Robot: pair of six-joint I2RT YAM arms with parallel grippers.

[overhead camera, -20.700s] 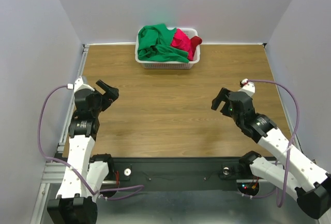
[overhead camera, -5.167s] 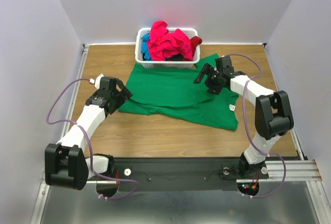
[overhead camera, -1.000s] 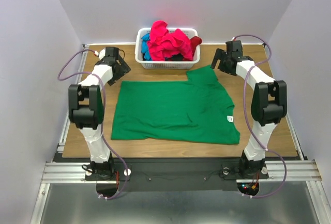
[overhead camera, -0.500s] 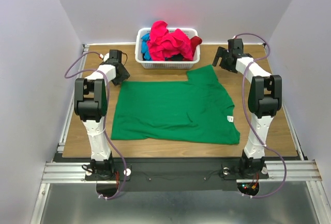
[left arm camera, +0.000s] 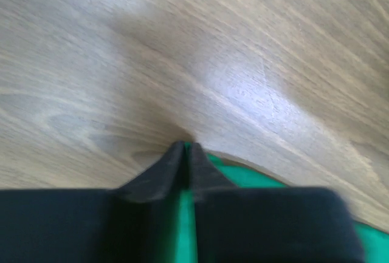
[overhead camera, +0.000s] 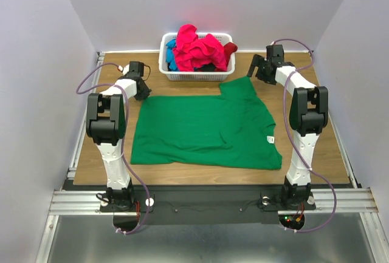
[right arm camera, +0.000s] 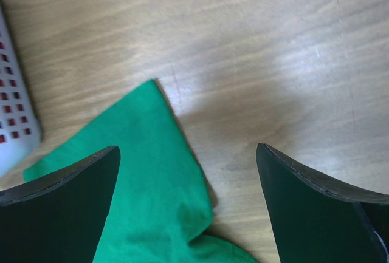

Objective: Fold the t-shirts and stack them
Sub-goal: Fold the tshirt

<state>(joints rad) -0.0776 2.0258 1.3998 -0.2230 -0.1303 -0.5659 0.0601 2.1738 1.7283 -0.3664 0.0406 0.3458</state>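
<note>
A green t-shirt (overhead camera: 206, 129) lies spread flat on the wooden table, with a small white label near its right edge. My left gripper (overhead camera: 143, 93) is at the shirt's far left corner. In the left wrist view its fingertips (left arm camera: 185, 146) are shut together, with green cloth (left arm camera: 186, 226) pinched between the fingers. My right gripper (overhead camera: 256, 72) hovers open over the far right sleeve tip. In the right wrist view that gripper (right arm camera: 187, 149) spreads wide over the edge of the green sleeve (right arm camera: 146, 172), holding nothing. More t-shirts, pink-red (overhead camera: 197, 47) and blue (overhead camera: 172, 58), are piled in the basket.
The white lattice basket (overhead camera: 196, 76) stands at the far middle of the table, just behind the green shirt; its wall (right arm camera: 12, 111) shows at the left of the right wrist view. Grey walls enclose the table on three sides. Bare wood shows around the shirt.
My left gripper has closed from open onto the green shirt's far left corner, after shifting slightly toward it. The right gripper stays open and has barely moved.
</note>
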